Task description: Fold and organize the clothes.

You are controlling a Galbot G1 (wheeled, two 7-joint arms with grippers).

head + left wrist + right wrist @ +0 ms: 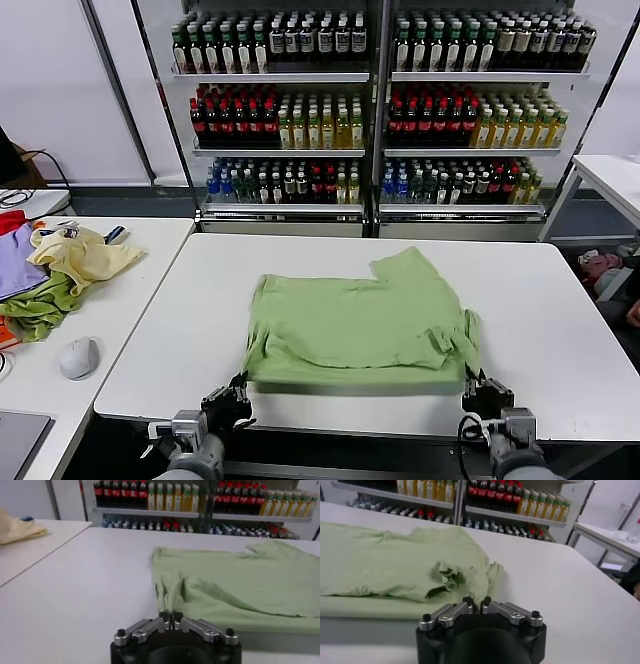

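Note:
The light sage-green shirt (350, 325) lies spread on the white table (560, 330), with a sleeve sticking out at the far right; no print shows. Its near edge is raised slightly off the table. My left gripper (238, 392) is at the shirt's near left corner, with its jaws pinched on the cloth edge in the left wrist view (170, 616). My right gripper (478, 388) is at the near right corner, with its jaws closed on bunched cloth in the right wrist view (476, 602). The shirt also shows in the left wrist view (240, 585) and the right wrist view (385, 560).
A side table on the left (140, 300) holds a pale yellow garment (85, 255), a lilac cloth (15, 262), a green cloth (40, 310) and a grey mouse (78, 357). Bottle shelves (380, 110) stand behind. Another table (615, 175) is at the far right.

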